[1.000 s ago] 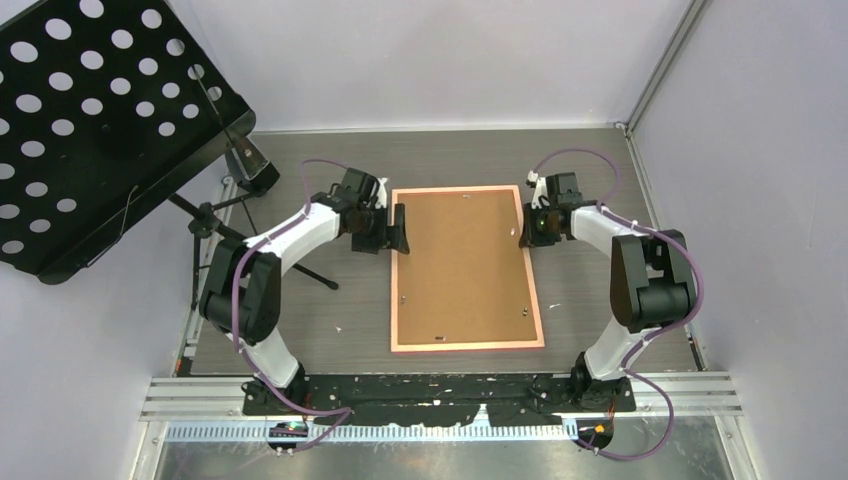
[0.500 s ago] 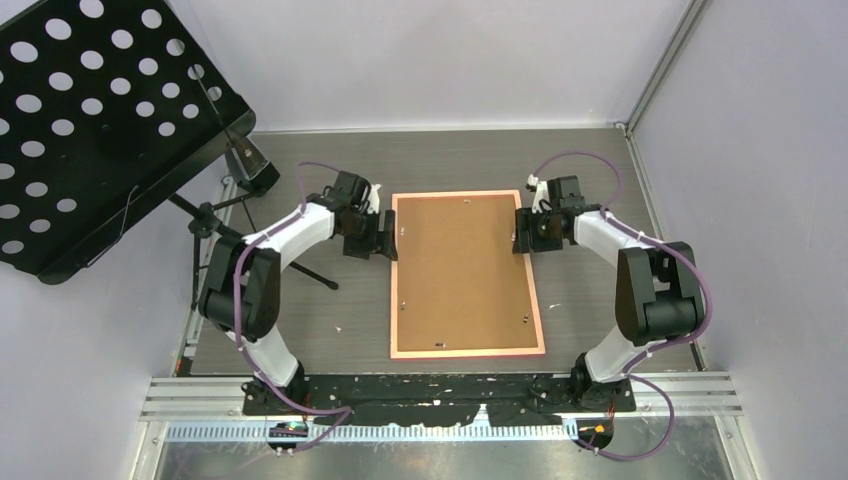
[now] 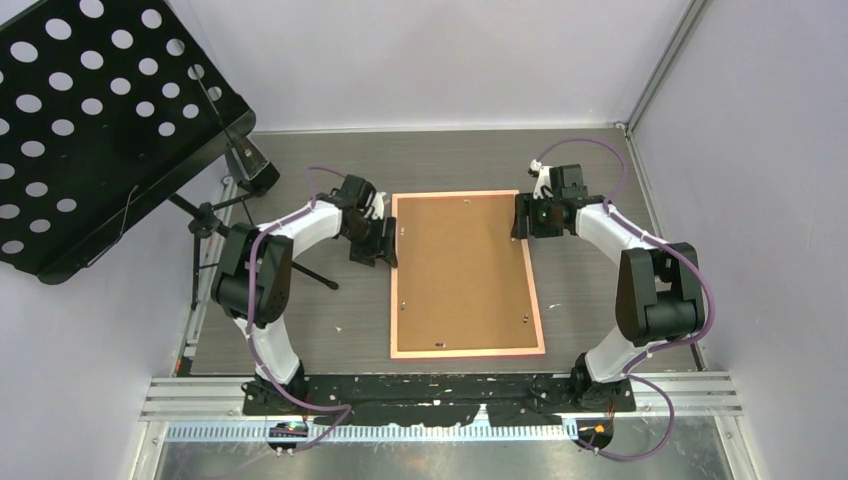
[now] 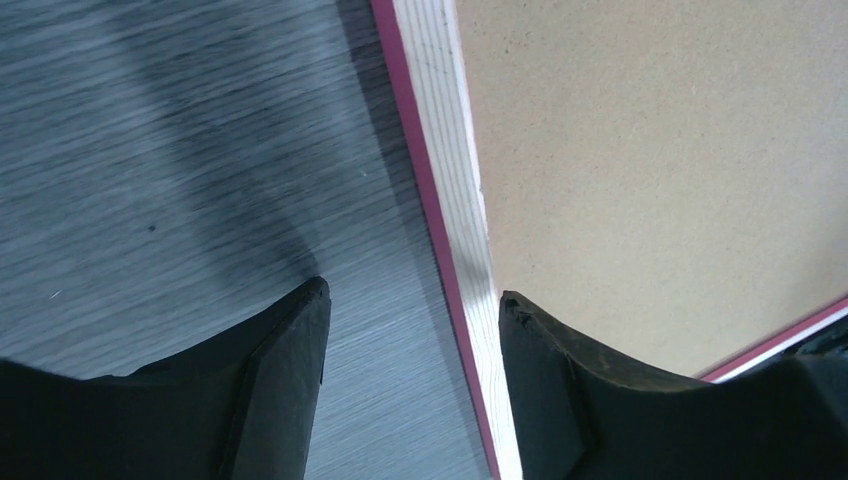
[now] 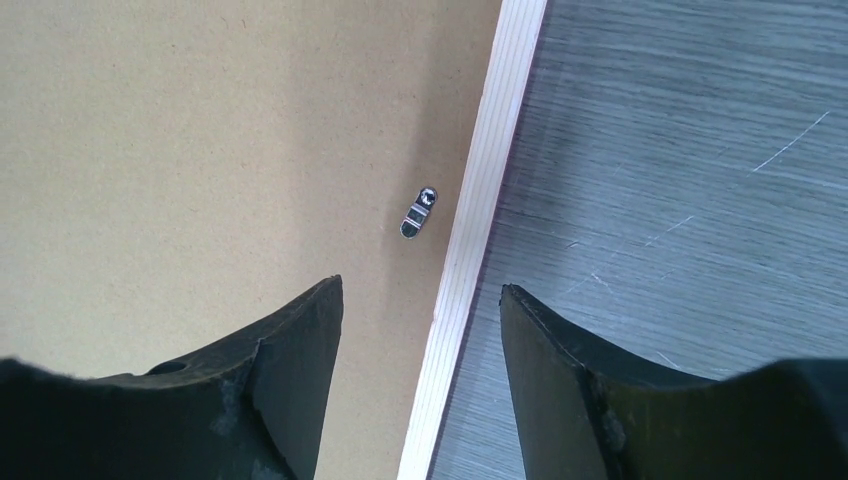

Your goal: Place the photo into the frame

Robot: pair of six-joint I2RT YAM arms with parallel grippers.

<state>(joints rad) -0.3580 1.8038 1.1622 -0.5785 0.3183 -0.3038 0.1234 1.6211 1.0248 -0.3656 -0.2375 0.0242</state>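
The frame [image 3: 462,270] lies flat on the table with its brown board back facing up and a thin pink-orange rim around it. My left gripper [image 3: 385,240] is open at the frame's left edge. In the left wrist view the rail [image 4: 450,180] runs between its open jaws [image 4: 413,292], nearer the right finger. My right gripper [image 3: 520,217] is open at the frame's right edge. There the rail [image 5: 490,160] passes between the spread jaws [image 5: 421,286], and a small metal clip [image 5: 418,212] sits on the board. The photo is out of view.
A black perforated music stand [image 3: 90,120] fills the far left, and its thin legs [image 3: 300,265] reach onto the table beside the left arm. Grey walls close in the back and right sides.
The right gripper has opened at the frame's right edge. The left gripper has narrowed a little and drawn back along the left edge. The frame has shifted slightly.
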